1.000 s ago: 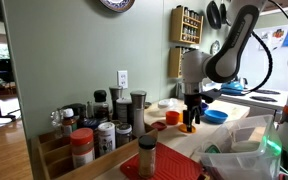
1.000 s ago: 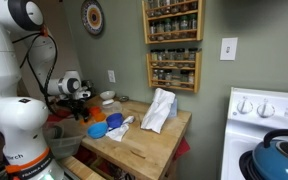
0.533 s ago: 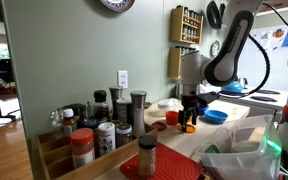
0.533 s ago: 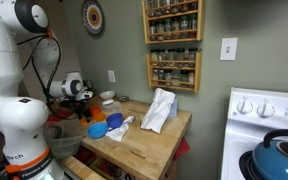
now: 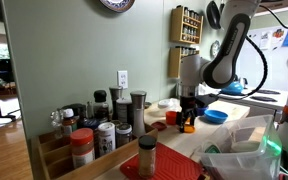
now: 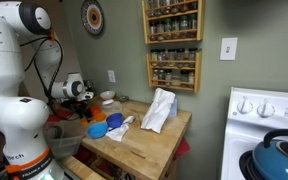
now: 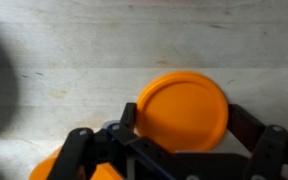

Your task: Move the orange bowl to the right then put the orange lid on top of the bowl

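claw (image 7: 174, 142) wide apart, flanking the orange lid (image 7: 182, 105), broad pale wooden counter (image 7: 84, 60) beyond its far rim

wooden table (image 6: 149, 150) | orange lid (image 7: 182, 110) lying flat on it | crumpled white cloth (image 6: 159, 110) | blue bowl (image 5: 215, 116)

Home kitchen: wall spice racks (image 6: 172, 45), white stove (image 6: 269, 105) with blue kettle (image 6: 280, 158), wooden countertop (image 6: 149, 145), seasoning jars (image 5: 94, 135).

Exterior views face the counter (image 6: 149, 145) from afar; wrist looks down.
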